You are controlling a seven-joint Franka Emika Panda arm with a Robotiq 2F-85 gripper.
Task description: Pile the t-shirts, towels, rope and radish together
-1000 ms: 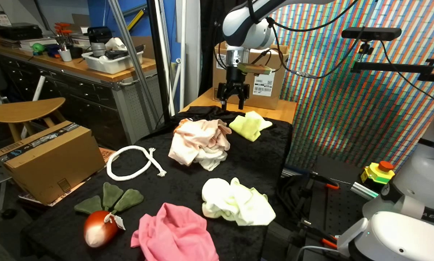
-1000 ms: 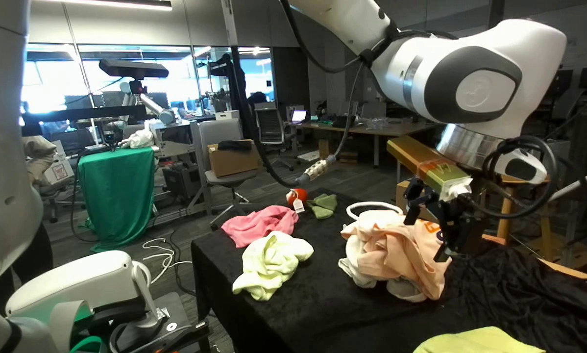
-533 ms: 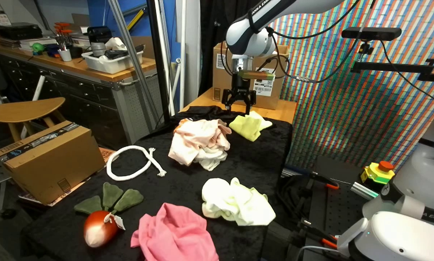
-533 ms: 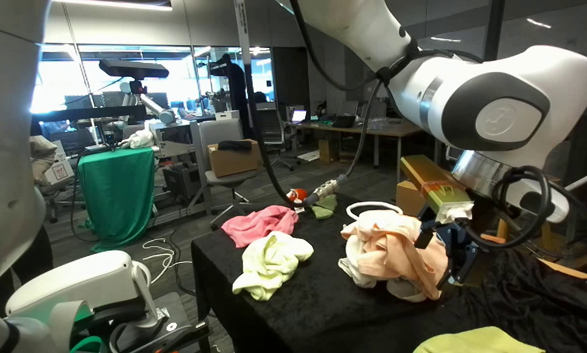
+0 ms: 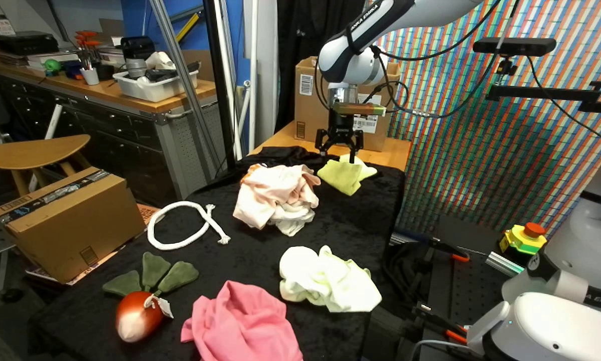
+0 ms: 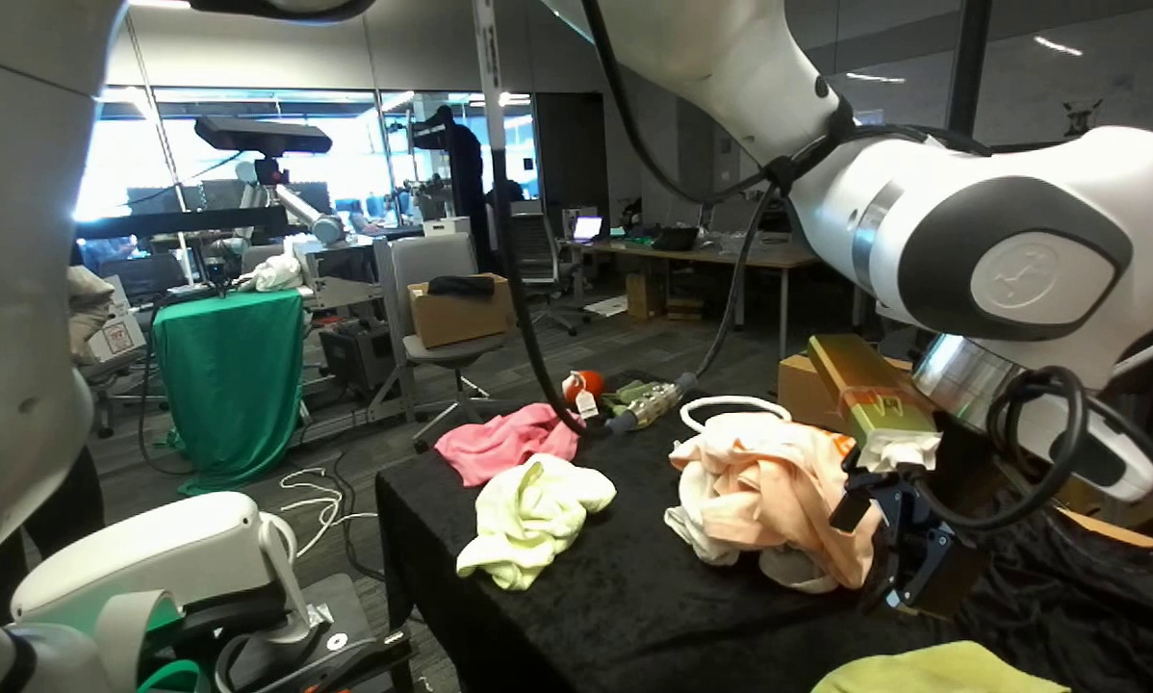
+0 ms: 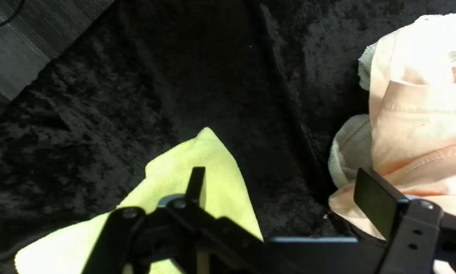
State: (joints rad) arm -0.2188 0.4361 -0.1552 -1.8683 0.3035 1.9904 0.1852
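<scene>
My gripper (image 7: 279, 175) is open with nothing held. In the wrist view its left finger overlaps the yellow towel (image 7: 220, 182), its right finger the edge of the peach t-shirt (image 7: 422, 144). An exterior view puts the gripper (image 5: 337, 156) over the far part of the yellow towel (image 5: 340, 176); I cannot tell whether they touch. The peach t-shirt (image 5: 275, 185) lies bunched on a whitish cloth (image 5: 291, 219). Nearer are a pale green cloth (image 5: 328, 281) and a pink cloth (image 5: 245, 326). The white rope (image 5: 151, 233) forms a loop, and the red radish (image 5: 137, 316) with green leaves lies front left.
Black cloth (image 5: 260, 260) covers the table. Behind the gripper stands a cardboard box (image 5: 305, 108). A hanging arm cable (image 6: 649, 404) crosses in front of the radish leaves in an exterior view. Another cardboard box (image 5: 74, 225) is beside the table, near the rope.
The open gripper has come down and moved rightward in both exterior views, away from the peach t-shirt and over the yellow towel. Cloths, rope and radish have stayed put.
</scene>
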